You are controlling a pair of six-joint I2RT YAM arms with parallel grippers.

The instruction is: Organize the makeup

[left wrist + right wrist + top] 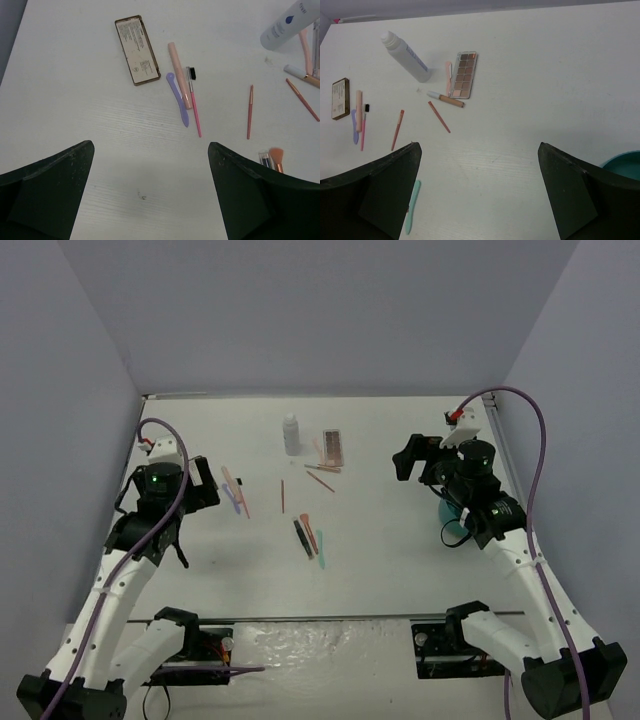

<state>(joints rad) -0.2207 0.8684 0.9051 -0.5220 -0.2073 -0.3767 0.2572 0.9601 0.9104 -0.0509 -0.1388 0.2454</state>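
Note:
The makeup lies scattered over the middle of the white table. A whitish bottle (pixel 291 435) (pixel 405 56) stands beside an open brown-pink palette (pixel 331 447) (pixel 463 74). A shut brown palette (pixel 137 49) (pixel 340 91) lies further left, next to a pink tube (pixel 180 75), a purple spatula (pixel 177 92) and a pink brush stick (pixel 194 102). A red-brown pencil (pixel 249 112), black sticks (pixel 302 538) and a teal spatula (pixel 320 548) (pixel 411 207) lie nearer the front. My left gripper (pixel 205 485) (pixel 150 195) hangs open to the left of the sticks. My right gripper (pixel 410 458) (pixel 479 190) hangs open to their right. Neither holds anything.
A round teal tub (pixel 455 515) (pixel 625 165) stands under my right arm, mostly hidden by it. Grey walls close the table (pixel 400 570) in at the back and both sides. The arm bases sit along the near edge.

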